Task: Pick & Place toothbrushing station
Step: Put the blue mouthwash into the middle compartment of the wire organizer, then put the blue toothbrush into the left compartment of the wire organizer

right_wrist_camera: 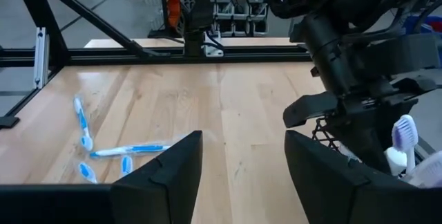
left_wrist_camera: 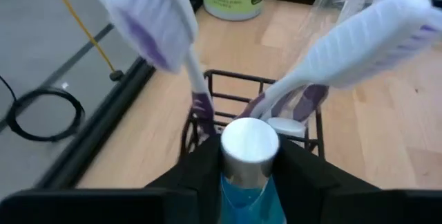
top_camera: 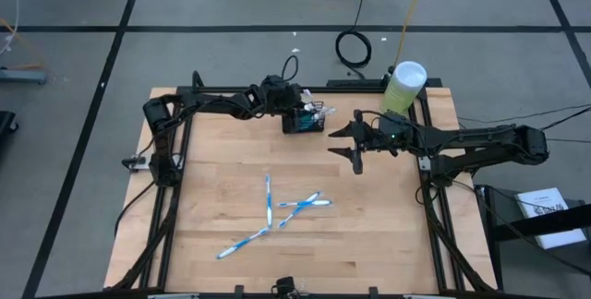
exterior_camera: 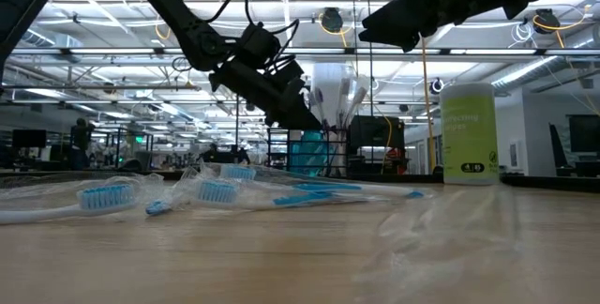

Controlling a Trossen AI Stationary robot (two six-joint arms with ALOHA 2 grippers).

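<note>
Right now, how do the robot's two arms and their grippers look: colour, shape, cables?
Both arms are dark, slim and jointed, with black cables running along them. The left gripper and the right gripper each end in two black fingers; the right fingers look broad, flat and matte. No markings are readable.

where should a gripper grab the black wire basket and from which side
Judging by its pose, the toothbrushing station is best gripped from above on a bare stretch of its top wire rim, one finger inside and one outside. It stands upright with toothbrushes fanning out the top, so come down at the wall clear of them. The left gripper is already at it.
</note>
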